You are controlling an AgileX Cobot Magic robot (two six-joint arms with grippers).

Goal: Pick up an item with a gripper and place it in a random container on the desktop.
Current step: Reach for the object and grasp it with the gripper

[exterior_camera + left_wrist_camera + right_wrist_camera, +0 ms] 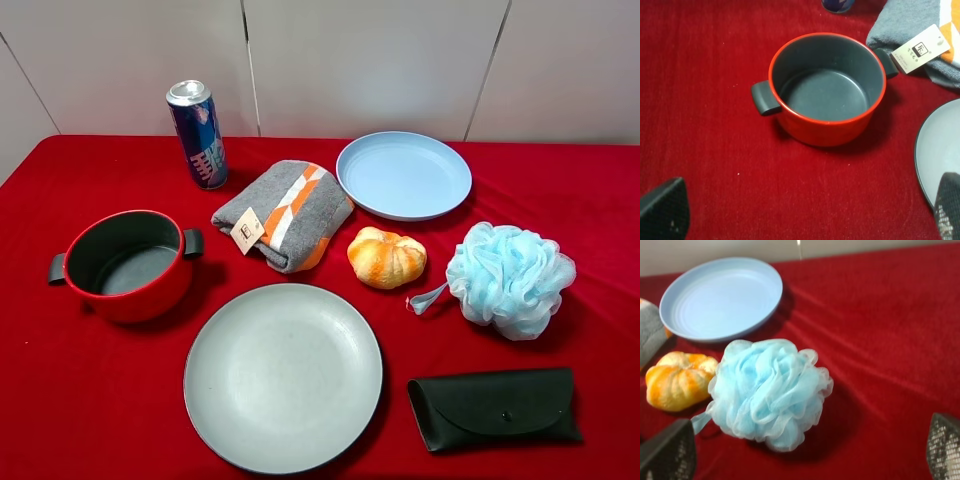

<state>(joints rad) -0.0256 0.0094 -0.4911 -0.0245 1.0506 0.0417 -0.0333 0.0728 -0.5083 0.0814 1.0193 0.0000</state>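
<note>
The light blue mesh bath pouf (510, 279) lies on the red desktop (600, 200) at the right, its ribbon loop pointing left toward the orange bun. The light blue plate (403, 174) sits behind it, empty. In the right wrist view the pouf (769, 392) lies just ahead of my right gripper (807, 455), which is open and empty, with the plate (722, 297) beyond. My left gripper (805, 220) is open and empty, short of the red pot (826, 90). Neither arm shows in the exterior high view.
An orange pumpkin-shaped bun (386, 257) lies left of the pouf. A large grey plate (283, 376) is at the front centre, a red pot (126, 264) at the left, a folded grey cloth (283, 213) and a blue can (198, 135) behind. A black case (494, 408) lies at the front right.
</note>
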